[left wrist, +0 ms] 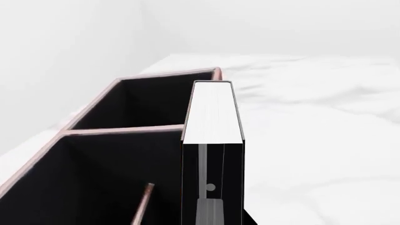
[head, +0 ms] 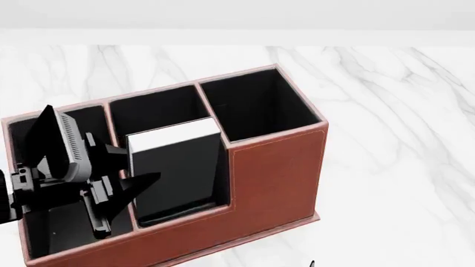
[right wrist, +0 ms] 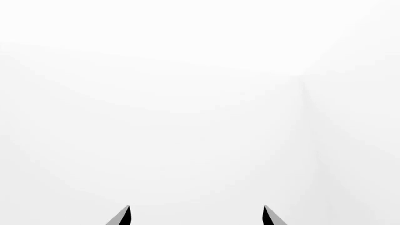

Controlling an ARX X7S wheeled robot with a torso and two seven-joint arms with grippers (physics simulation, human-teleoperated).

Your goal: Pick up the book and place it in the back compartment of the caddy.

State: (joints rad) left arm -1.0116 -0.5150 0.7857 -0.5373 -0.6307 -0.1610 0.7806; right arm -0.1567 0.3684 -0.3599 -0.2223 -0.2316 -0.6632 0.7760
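The reddish-brown caddy [head: 275, 167] stands on the marble top. The black book [head: 178, 172] stands upright in the back compartment, the middle cell behind the low wall [head: 186, 229], with its white page block up and above the rim. My left gripper [head: 144, 181] reaches in from the left end cell and is shut on the book at its spine side. In the left wrist view the book [left wrist: 216, 112] fills the middle, with the caddy's black cells [left wrist: 112, 164] and thin crossbar [left wrist: 142, 201] beside it. My right gripper [right wrist: 196, 218] is open and empty, facing blank white.
The white marble table [head: 386, 111] stretches to the right of and behind the caddy. The caddy's tall-wall right end cell [head: 256, 105] holds nothing. The left arm's body [head: 59, 150] hangs over the left end cell.
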